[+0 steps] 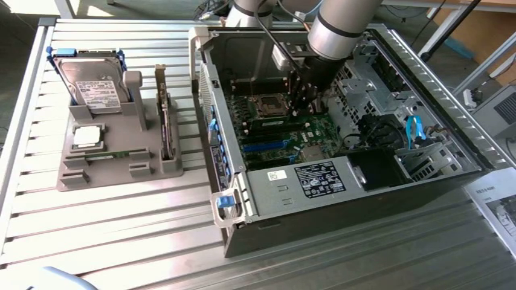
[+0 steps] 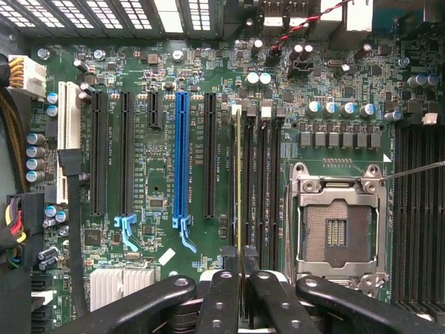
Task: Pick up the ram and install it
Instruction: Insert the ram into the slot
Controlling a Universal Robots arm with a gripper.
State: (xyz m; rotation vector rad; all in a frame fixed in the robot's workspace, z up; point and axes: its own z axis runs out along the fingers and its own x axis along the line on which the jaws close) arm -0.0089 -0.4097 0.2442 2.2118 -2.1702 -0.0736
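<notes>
Ram (image 2: 239,181) is clenched edge-on between the fingertips (image 2: 227,268) of the gripper (image 2: 240,263), so from the wrist view it reads as one thin yellow-green line running along the motherboard (image 2: 160,278). It lies over the memory slot (image 2: 233,174) farthest from the open CPU socket (image 2: 337,226), on the side towards the long blue expansion slot (image 2: 181,160); three neighbouring memory slots (image 2: 263,174) stand bare between it and the socket. In the exterior view the gripper (image 1: 303,104) reaches down into the open computer case (image 1: 266,199), well apart from the grey holder (image 1: 121,166) at the exterior view's left, where the hard drive (image 1: 93,84), the processor chip (image 1: 87,136) and the expansion card (image 1: 165,121) stand. The step in hand looks like seating the stick, though I cannot tell whether its lower edge touches the slot. To do it well, the ram should be kept parallel to the slot along its whole length and upright, not leaning towards the socket or the blue slot. The far end deserves attention, since the grasp sits at the near end and pressure there could tip the stick. A straight, even push suits it best, with no sideways drag. The end latches are too small here to judge.
</notes>
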